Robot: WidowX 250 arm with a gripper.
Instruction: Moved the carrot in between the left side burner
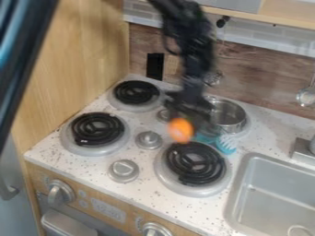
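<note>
Black arm (pixel 189 50) in from top edge; orange carrot (pixel 181 131) in its jaws, near front-right burner (pixel 195 163). Metal pot (pixel 230 116) at rear right, teal brush (pixel 226 144) near it. Two burners (pixel 96 129) left. Sink (pixel 280 198) right.

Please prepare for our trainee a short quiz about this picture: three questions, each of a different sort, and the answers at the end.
1. Multiple choice. What is at the lower end of the gripper?
a) a spoon
b) the carrot
c) a cup

2. True or false. The metal pot stands on the far right burner.

3. Short answer. How many black coils can be seen on the stove?

Key: 1 b; 2 true; 3 three.
</note>
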